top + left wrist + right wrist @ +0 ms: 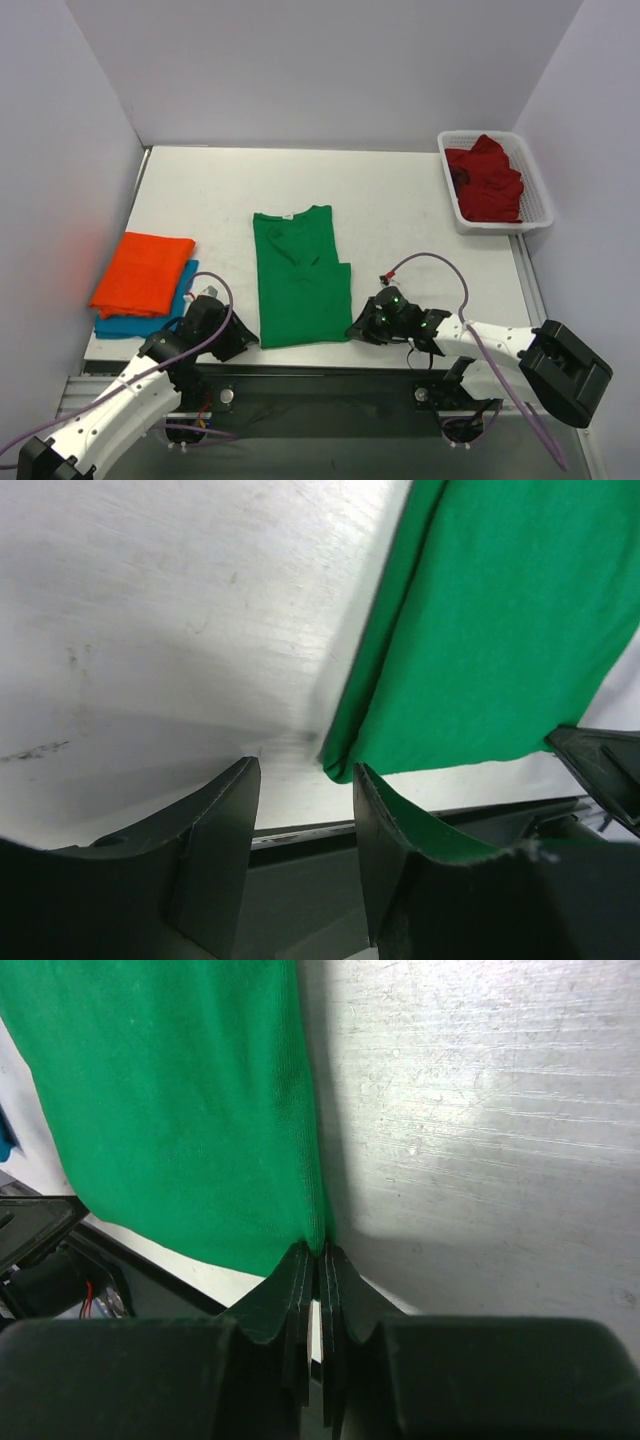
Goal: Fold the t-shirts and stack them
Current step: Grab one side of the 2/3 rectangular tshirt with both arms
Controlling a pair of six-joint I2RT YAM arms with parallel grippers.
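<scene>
Cloth like this is light, thin and limp, so it will sag and drag wherever it is not supported. The green t-shirt lies flat in the middle of the table, its collar at the far end and its hem at the near edge. It is already narrowed lengthwise.

The right gripper is at the near right corner of the hem. Its jaws are pressed together, and the corner seems to be pinched between the tips, though the wrist view does not show how much cloth is inside.

The left gripper is low at the near left corner. Its jaws stand about half apart and hold nothing; the folded corner lies just ahead of the gap.

I judge that both hem corners are the right places to hold. If only one corner is lifted, the shirt will twist and the layers will slide apart. The grip should take all layers together and not only the top one.

The orange t-shirt lies folded on the blue t-shirt at the left. The dark red t-shirt is crumpled in the basket, far right.
</scene>
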